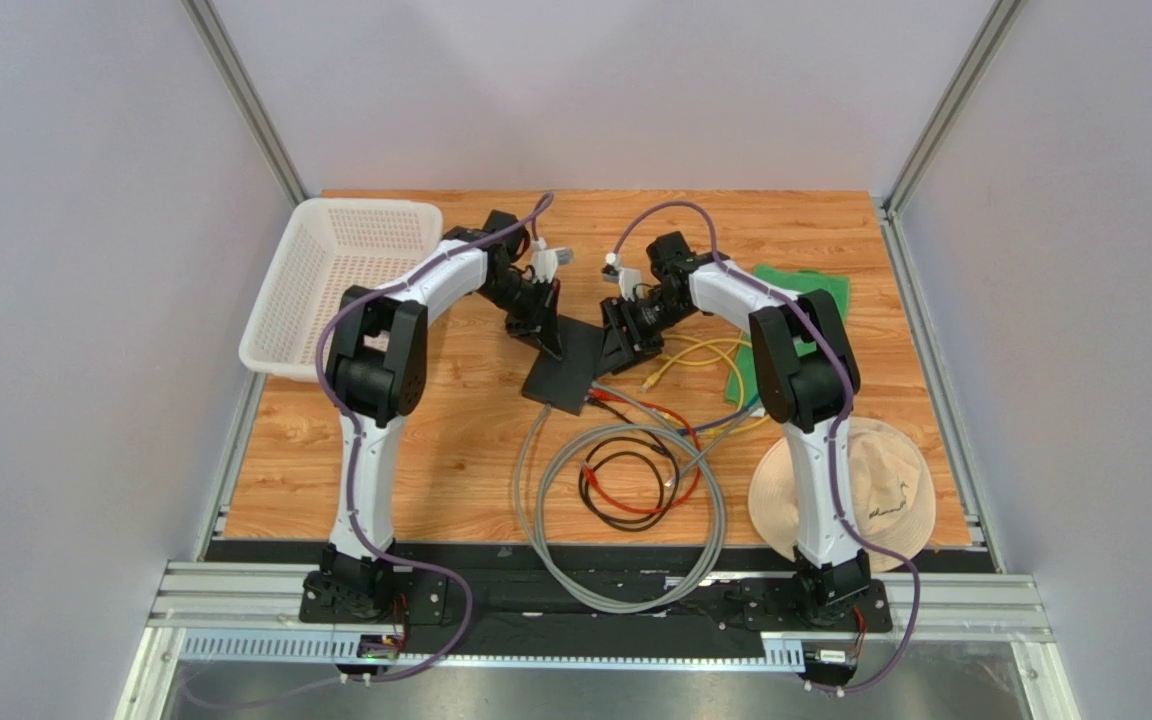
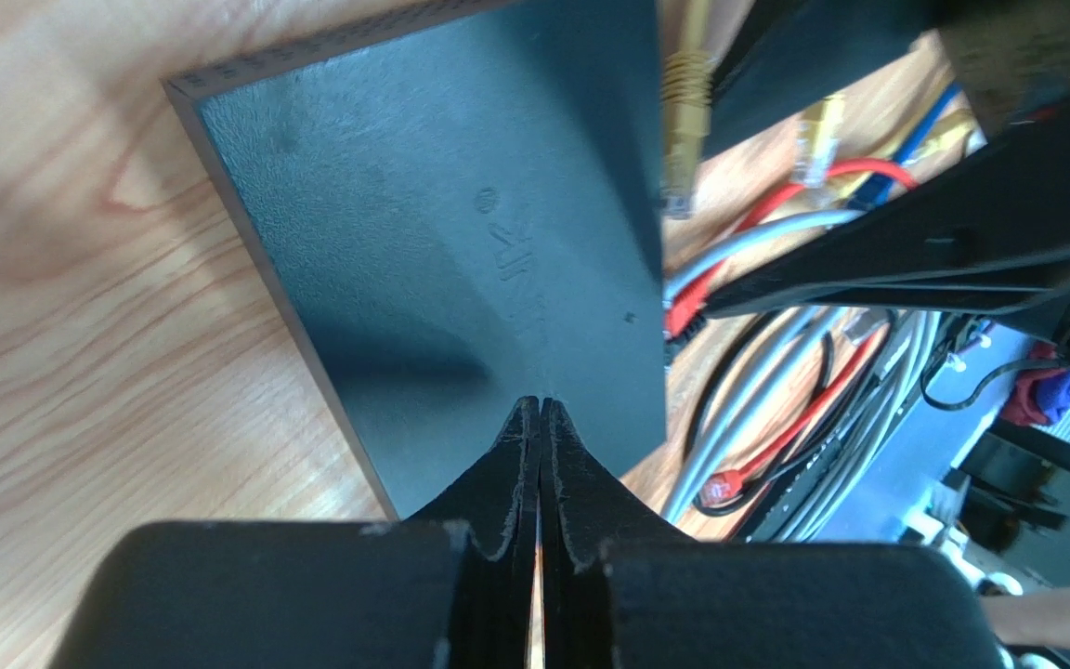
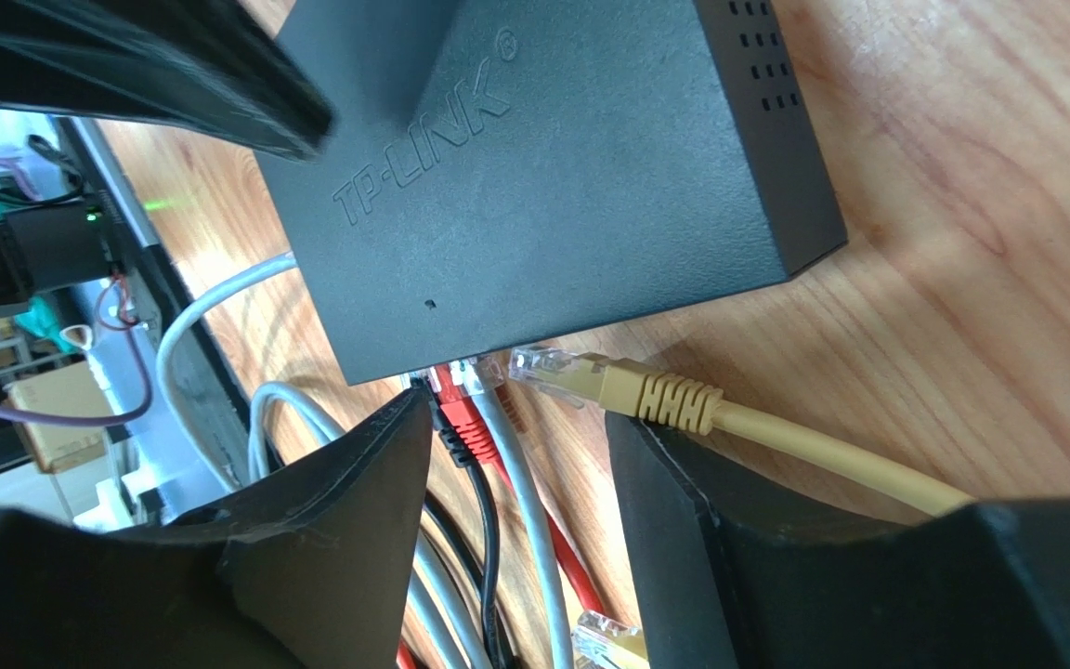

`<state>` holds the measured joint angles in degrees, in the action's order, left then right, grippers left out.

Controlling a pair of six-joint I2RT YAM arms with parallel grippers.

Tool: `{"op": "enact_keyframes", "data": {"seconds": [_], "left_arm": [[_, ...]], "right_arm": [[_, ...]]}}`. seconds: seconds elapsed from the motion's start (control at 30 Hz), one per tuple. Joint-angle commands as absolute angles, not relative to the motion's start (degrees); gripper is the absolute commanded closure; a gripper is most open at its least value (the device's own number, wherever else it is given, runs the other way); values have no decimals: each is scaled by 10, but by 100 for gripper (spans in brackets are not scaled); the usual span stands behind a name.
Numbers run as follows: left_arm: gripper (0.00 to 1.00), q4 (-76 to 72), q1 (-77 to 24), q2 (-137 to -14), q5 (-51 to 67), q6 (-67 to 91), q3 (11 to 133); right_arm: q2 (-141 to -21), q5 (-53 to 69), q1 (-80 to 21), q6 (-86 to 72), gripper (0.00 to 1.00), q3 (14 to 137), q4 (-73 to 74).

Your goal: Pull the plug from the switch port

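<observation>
Black fingers of the left gripper (image 2: 542, 418) fill the bottom of the left wrist view, tips pressed together, nothing between them. They sit over one edge of the switch (image 2: 457, 237); contact with the lid can't be told from here. In the top view the left gripper (image 1: 542, 318) is at the switch's far corner.

Right gripper (image 3: 520, 414): jaws apart, clamped on nothing. It hangs right at the port edge of the switch (image 3: 541, 181). In the gap between the fingers: red plug (image 3: 453, 409), grey cable (image 3: 534, 516) and the clear tip of the yellow plug (image 3: 597, 383). That yellow plug lies angled along the port edge with its tip touching by the ports; can't tell if it is seated. Yellow cable (image 3: 834, 453) runs off over the wood to the right.

Switch (image 1: 567, 372) lies flat mid-table, turned diagonally, between the two grippers. Its port edge faces the cable coil (image 1: 627, 480), which crowds that side. Bare wood of the table (image 1: 432, 435) shows on the switch's left, toward the white basket (image 1: 339, 278) at the left table edge. Green cloth (image 1: 808, 300) lies behind the right arm and a beige hat (image 1: 853, 495) sits at the near right corner, both well apart from the switch
</observation>
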<state>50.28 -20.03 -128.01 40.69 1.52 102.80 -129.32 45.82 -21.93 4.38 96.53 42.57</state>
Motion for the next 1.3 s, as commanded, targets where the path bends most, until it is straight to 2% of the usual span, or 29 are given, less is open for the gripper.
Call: {"op": "enact_keyframes", "data": {"seconds": [0.0, 0.53, 0.7, 1.0, 1.27], "left_arm": [[100, 499, -209, -1299, 410, 27, 1020], [100, 485, -223, -1317, 404, 40, 1011], [100, 486, -226, -1316, 397, 37, 1010], [100, 488, -228, -1312, 388, 33, 1005], [100, 488, -228, -1315, 388, 33, 1007]], "right_arm": [[-1336, 459, -219, 57, 44, 956, 438], [-1384, 499, -226, 64, 51, 963, 473], [-1396, 477, -226, 42, 56, 975, 471], [-1396, 445, -226, 4, 59, 979, 444], [-1380, 355, -250, -22, 70, 987, 454]]}}
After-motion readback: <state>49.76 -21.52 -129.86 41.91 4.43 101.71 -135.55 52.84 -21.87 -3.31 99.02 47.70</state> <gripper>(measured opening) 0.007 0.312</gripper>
